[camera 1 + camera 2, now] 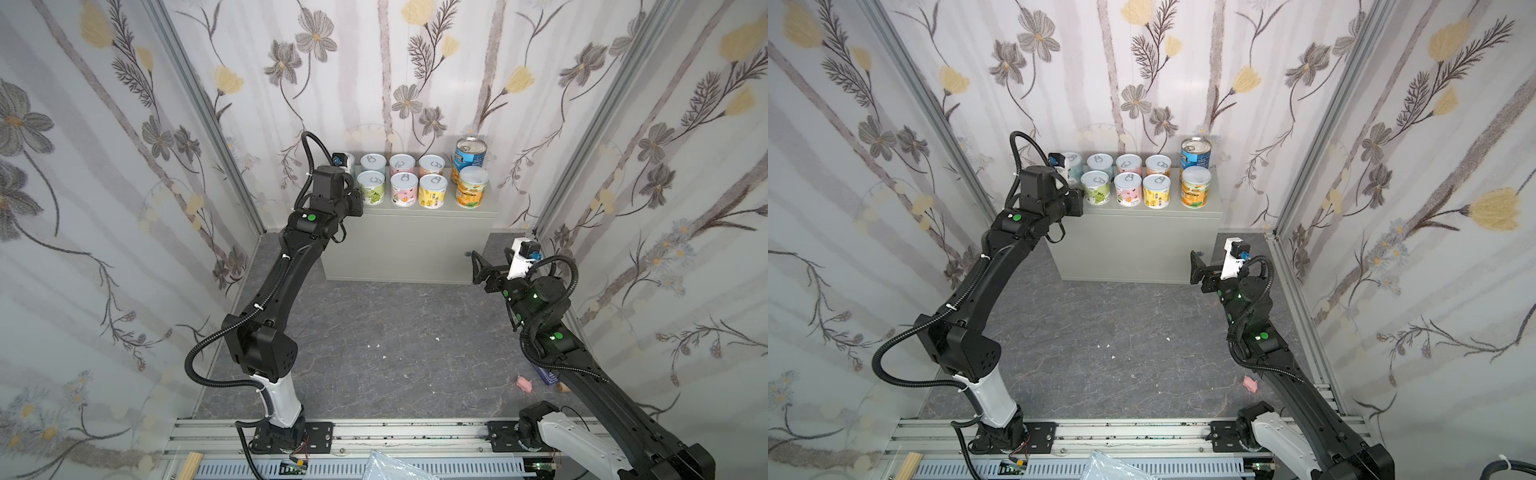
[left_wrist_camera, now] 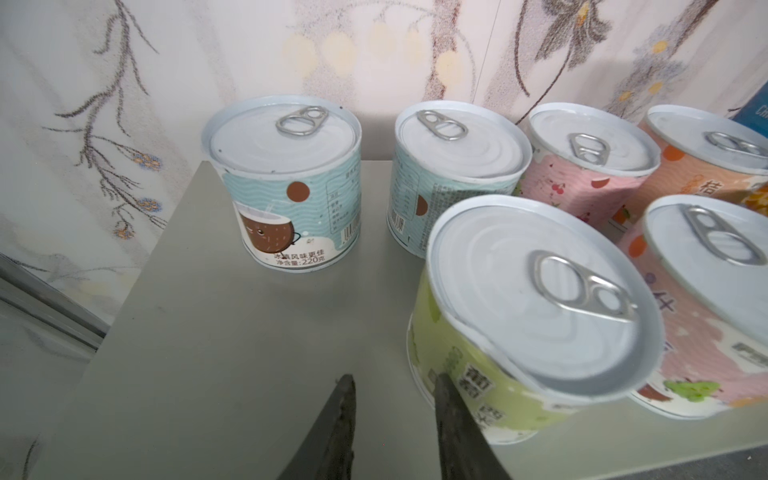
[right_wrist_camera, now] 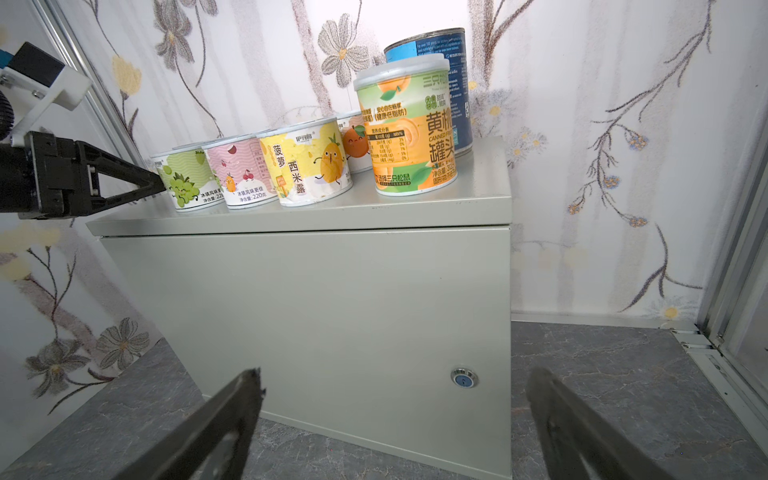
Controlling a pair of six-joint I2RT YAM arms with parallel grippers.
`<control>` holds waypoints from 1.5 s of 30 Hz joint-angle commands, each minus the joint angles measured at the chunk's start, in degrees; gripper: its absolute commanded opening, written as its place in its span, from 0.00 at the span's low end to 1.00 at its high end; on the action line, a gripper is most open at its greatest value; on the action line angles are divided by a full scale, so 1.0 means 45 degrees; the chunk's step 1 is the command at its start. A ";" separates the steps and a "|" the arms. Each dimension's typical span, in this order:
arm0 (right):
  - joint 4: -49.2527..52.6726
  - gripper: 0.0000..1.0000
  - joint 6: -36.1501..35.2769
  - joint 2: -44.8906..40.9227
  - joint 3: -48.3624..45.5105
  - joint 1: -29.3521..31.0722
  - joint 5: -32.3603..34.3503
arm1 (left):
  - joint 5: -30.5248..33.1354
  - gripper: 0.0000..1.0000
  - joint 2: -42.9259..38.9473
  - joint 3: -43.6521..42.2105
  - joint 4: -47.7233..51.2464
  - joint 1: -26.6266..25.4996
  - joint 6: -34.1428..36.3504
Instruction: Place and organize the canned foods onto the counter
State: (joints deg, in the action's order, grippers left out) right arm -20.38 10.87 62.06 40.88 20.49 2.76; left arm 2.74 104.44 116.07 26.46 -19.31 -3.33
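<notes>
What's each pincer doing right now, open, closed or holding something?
Left pincer: narrowly open, holding nothing, beside the short green-labelled can with white pull-tab lid.
Right pincer: wide open, empty.

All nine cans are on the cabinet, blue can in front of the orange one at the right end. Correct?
No: the blue can stands behind the orange can, not in front, as both top views show. The rest holds: all nine on the cabinet, those two at the right end.
</notes>
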 commanded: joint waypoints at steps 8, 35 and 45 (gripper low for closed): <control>0.0154 1.00 -0.0131 -0.0113 -0.0024 -0.0003 0.0046 | 0.0175 0.34 0.0506 0.1246 0.0440 -0.0010 0.0124; -0.4925 1.00 -0.0717 0.0579 -0.5273 -0.3589 0.6091 | 0.8584 1.00 -0.9984 -1.8484 -0.7624 0.3059 -0.1945; -0.8738 1.00 -0.1556 0.2934 -0.6241 -0.4340 0.2066 | 0.5442 1.00 -0.7975 -2.0541 -1.0902 0.4411 -0.1784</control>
State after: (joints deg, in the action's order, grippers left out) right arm -47.88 6.85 74.08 13.87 1.26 22.04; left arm 32.49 66.06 24.32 -13.85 0.21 -11.09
